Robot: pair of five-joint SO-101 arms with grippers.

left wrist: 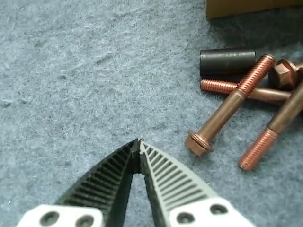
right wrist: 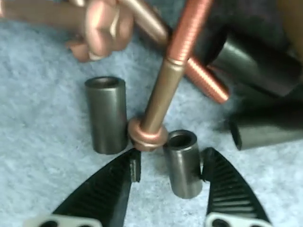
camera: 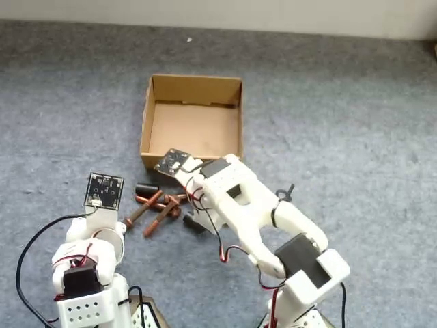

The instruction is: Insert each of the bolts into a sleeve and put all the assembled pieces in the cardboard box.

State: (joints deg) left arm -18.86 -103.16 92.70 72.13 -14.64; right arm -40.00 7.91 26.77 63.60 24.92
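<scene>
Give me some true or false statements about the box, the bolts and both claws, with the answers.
1. The cardboard box is empty. True.
2. The left claw grips a bolt. False: it is shut on nothing, beside the bolts.
3. The right claw stands open astride a sleeve. True.
4. Every bolt sits inside a sleeve. False: they lie bare on the carpet.

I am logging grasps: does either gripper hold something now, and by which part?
Nothing is held. The left gripper is shut on nothing; the open right gripper straddles a sleeve, not clamped.
</scene>
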